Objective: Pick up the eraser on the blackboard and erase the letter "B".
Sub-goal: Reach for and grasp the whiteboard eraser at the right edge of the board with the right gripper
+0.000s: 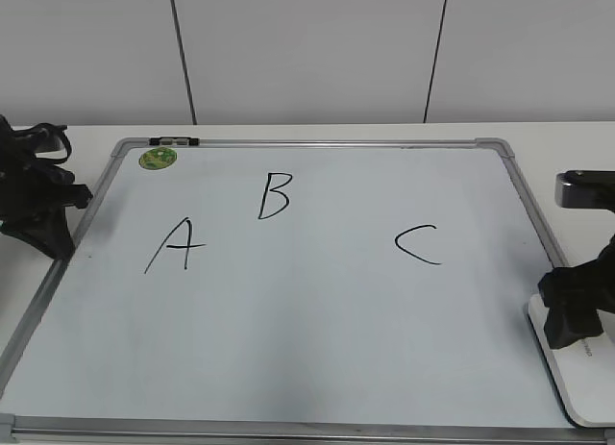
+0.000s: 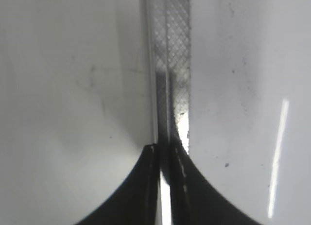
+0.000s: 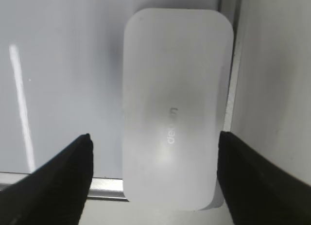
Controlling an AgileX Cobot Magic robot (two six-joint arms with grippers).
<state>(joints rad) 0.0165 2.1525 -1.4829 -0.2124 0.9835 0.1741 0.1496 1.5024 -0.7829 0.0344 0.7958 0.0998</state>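
Note:
The blackboard (image 1: 307, 310) is a white board in a grey frame, lying flat on the table. The letter "B" (image 1: 274, 195) is drawn in black near the top, between "A" (image 1: 176, 245) and "C" (image 1: 418, 244). The white eraser (image 1: 581, 373) lies on the board's lower right corner; in the right wrist view the eraser (image 3: 175, 108) shows tiny grey print. My right gripper (image 3: 154, 142) is open, its fingers either side of the eraser and not touching it; it also shows in the exterior view (image 1: 575, 310). My left gripper (image 2: 165, 149) is shut and empty over the board's left frame (image 2: 172, 64).
A round green sticker (image 1: 158, 158) sits at the board's top left corner. A black clip (image 1: 174, 139) is on the top frame. The left arm (image 1: 34, 190) rests at the board's left edge. White wall panels stand behind the table.

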